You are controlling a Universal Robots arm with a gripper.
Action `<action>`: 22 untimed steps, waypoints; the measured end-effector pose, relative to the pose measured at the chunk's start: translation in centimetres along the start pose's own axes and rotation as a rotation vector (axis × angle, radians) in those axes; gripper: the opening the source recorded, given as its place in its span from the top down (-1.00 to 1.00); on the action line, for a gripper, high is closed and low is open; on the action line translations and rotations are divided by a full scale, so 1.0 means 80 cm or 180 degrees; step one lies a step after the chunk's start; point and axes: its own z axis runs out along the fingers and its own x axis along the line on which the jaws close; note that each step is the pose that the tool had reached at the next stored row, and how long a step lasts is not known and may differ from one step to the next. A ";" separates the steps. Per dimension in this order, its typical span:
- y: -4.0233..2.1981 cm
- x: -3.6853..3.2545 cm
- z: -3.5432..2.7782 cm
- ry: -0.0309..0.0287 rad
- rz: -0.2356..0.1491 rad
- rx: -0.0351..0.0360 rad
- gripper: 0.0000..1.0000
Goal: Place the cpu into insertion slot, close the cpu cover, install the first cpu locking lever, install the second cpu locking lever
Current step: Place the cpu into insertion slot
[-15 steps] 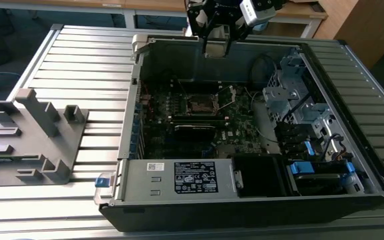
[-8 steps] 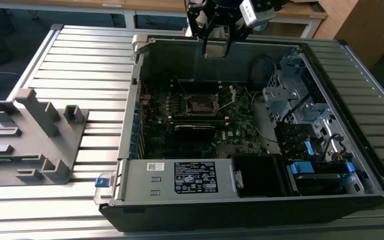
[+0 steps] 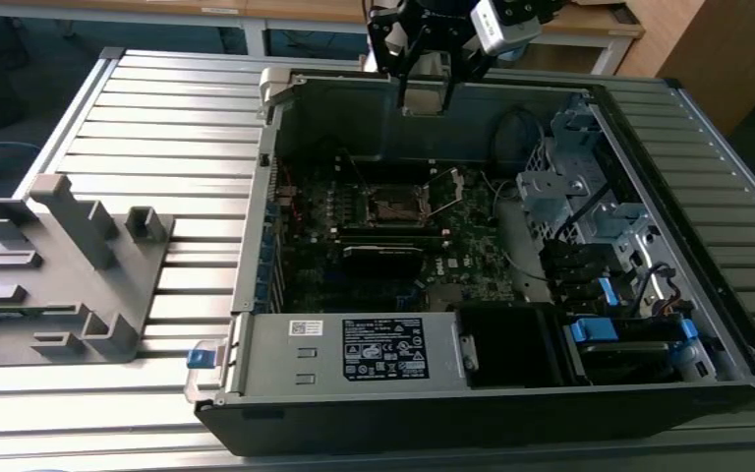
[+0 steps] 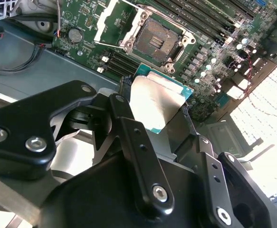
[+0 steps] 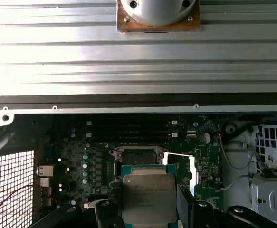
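The cpu (image 4: 158, 102) (image 5: 149, 192), a flat square chip with a dull grey metal top on a green edge, sits between my gripper's (image 4: 155, 107) (image 5: 149, 209) black fingers, which are shut on its two sides. In the exterior view the gripper (image 3: 427, 103) hangs over the far wall of the open computer case (image 3: 260, 246), well above the motherboard. The insertion slot (image 3: 397, 206) (image 4: 157, 42) (image 5: 139, 154) lies bare, a dark square. Beside it the cpu cover (image 3: 446, 189) (image 4: 102, 24) (image 5: 181, 155) is swung open.
The case lies on its side on a slatted aluminium table (image 3: 154, 128). A grey plastic fixture (image 3: 63, 265) stands at the exterior view's left. Inside the case are the power supply (image 3: 351, 349), drive bays with blue tabs (image 3: 601, 329) and loose black cables (image 4: 14, 52).
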 end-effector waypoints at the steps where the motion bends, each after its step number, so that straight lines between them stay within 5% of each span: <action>1: 0.0000 0.0000 0.0002 0.0000 0.0000 0.0000 -0.08; 22: -0.0009 -0.0001 0.0064 0.0000 0.0000 0.0000 -0.08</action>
